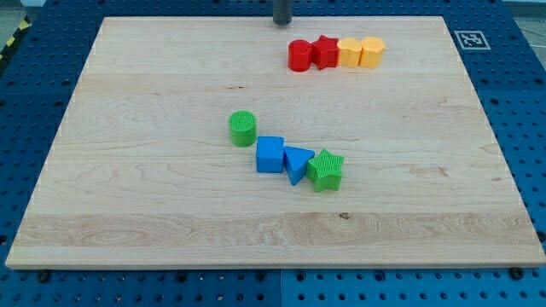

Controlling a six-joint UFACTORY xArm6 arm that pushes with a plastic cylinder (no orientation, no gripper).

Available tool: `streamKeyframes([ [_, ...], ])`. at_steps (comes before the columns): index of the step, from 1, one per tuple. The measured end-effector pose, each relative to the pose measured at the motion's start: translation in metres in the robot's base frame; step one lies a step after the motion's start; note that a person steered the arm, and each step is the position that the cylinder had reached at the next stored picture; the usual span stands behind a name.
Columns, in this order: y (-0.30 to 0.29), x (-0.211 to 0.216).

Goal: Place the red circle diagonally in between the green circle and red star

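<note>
On your wooden counter (pixel 128 213), ringed by blue pegboard (pixel 34 102), the red circle (pixel 299 55) stands upright touching the red star (pixel 324 51), well above the green circle (pixel 242 128). My tip (pixel 281 22) sits just above the red circle; no jaws here.

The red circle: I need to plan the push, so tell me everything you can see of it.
The red circle is a short, glossy red cylinder standing upright on the wooden board near the view's top. It is the left end of a row, its right side touching the red star. My tip stands apart, above and slightly left of it.
</note>
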State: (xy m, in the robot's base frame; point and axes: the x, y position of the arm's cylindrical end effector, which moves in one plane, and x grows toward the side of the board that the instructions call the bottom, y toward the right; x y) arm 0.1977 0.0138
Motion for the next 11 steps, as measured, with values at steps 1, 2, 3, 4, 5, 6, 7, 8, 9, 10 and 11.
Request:
streamKeyframes([
  [1,0.000,0.024],
  [2,0.001,0.037],
  [3,0.020,0.054],
  [4,0.028,0.074],
  [5,0.028,0.090],
  [6,0.028,0.102],
  [7,0.028,0.107],
  [8,0.028,0.120],
  [9,0.023,0.129],
  [10,0.021,0.129],
  [11,0.016,0.135],
])
